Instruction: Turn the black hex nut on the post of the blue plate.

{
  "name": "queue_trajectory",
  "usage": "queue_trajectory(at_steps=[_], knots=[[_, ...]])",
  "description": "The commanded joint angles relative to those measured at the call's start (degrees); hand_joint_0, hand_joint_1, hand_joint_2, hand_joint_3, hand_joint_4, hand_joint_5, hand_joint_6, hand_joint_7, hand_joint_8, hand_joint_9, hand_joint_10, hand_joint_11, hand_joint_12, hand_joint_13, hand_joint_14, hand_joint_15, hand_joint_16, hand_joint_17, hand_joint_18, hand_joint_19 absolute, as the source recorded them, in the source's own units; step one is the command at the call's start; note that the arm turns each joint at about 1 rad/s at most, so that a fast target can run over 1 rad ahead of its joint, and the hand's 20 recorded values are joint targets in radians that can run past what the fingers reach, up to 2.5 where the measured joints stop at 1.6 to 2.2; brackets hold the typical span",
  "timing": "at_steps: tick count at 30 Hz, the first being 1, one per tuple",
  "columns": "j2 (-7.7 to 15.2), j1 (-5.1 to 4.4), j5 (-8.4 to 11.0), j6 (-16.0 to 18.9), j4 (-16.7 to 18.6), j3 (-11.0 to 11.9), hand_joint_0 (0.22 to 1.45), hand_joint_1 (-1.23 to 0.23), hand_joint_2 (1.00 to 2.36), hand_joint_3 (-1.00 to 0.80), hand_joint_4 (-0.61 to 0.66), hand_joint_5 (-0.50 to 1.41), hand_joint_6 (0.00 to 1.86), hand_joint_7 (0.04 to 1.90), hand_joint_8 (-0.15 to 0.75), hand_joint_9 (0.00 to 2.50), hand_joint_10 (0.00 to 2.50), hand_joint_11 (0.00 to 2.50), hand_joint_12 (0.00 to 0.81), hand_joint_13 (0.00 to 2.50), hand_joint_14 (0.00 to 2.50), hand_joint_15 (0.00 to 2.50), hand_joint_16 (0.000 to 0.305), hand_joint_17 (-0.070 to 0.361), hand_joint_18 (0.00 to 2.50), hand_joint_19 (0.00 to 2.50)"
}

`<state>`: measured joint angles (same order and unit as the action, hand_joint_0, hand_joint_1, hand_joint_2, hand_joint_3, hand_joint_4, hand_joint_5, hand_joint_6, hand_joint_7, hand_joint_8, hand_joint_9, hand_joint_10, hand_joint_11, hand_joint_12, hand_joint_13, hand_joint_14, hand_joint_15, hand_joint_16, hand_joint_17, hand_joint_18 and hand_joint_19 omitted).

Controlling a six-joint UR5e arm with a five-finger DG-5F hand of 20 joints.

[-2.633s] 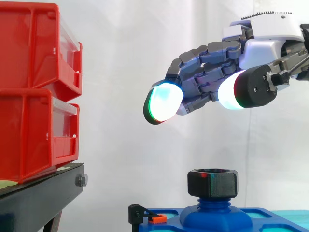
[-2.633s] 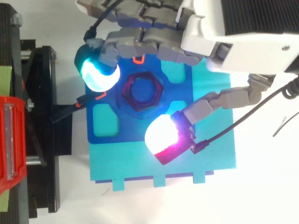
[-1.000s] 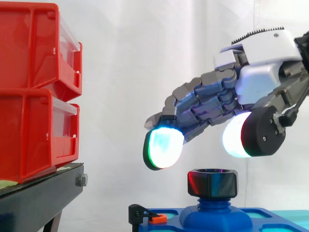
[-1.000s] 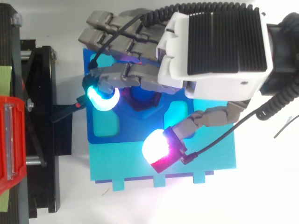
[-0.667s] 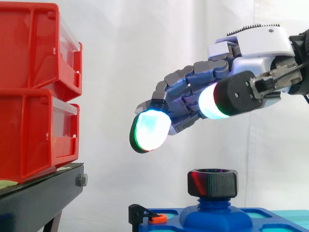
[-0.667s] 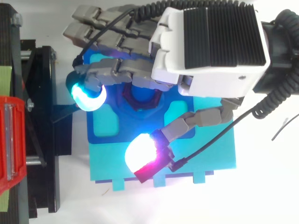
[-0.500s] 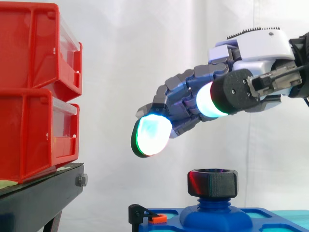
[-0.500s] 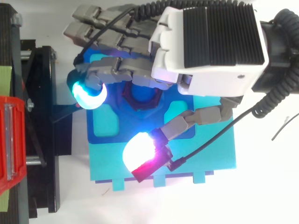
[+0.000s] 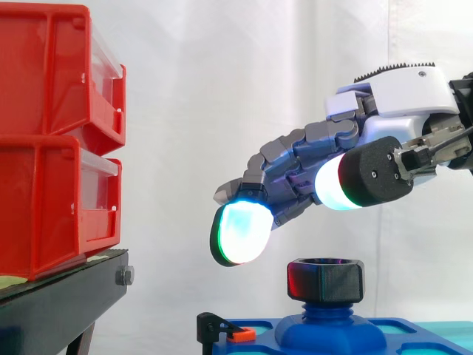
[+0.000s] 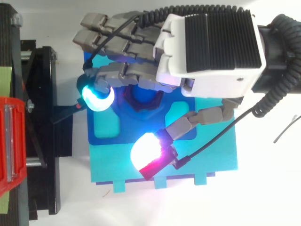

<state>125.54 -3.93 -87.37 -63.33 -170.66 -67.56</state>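
Note:
The black hex nut (image 9: 326,279) sits on the blue post (image 9: 329,319) that rises from the blue plate (image 9: 414,339). From above, part of the nut (image 10: 136,101) shows under the fingers, at the middle of the blue plate (image 10: 106,123). My hand (image 9: 395,111) hovers above the nut without touching it, open, its fingers loosely bent and spread. One glowing fingertip (image 9: 239,233) hangs to the left of the nut and a little above it. The thumb's pad (image 10: 145,150) lies over the plate's near side.
Red bins (image 9: 55,140) are stacked on a black stand (image 9: 63,303) to the left. A small black clip with an orange tab (image 9: 235,334) sits at the plate's left edge. A white curtain hangs behind.
The hand has come down and shifted slightly right over the last half second, bringing its fingertip closer to the nut. The nut has not moved.

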Motion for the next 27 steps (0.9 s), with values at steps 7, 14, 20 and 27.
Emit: queue_trajectory(at_steps=[7, 14, 20, 27], knots=[[0.23, 0.41, -0.87, -0.57, -0.11, -0.02, 0.41, -0.44, 1.00, -0.50, 0.34, -0.22, 0.50, 0.92, 0.293, 0.05, 0.00, 0.00, 0.409, 0.00, 0.00, 0.03, 0.059, 0.133, 0.00, 0.33], [0.32, 0.67, -0.87, -0.83, -0.64, -0.02, 0.41, -0.41, 1.00, -0.50, 0.37, -0.20, 0.50, 0.97, 0.301, 0.07, 0.00, 0.00, 0.410, 0.00, 0.00, 0.03, 0.059, 0.133, 0.00, 0.34], [0.23, 1.11, -1.66, -0.83, -1.08, -0.02, 0.42, -0.36, 1.00, -0.50, 0.38, -0.20, 0.50, 0.99, 0.305, 0.11, 0.00, 0.00, 0.404, 0.00, 0.00, 0.04, 0.058, 0.130, 0.02, 0.34], [0.23, 1.47, -1.66, -1.71, -1.87, 0.06, 0.43, -0.37, 1.00, -0.50, 0.40, -0.18, 0.50, 1.01, 0.321, 0.24, 0.00, 0.00, 0.396, 0.10, 0.00, 0.00, 0.058, 0.130, 0.17, 0.26]])
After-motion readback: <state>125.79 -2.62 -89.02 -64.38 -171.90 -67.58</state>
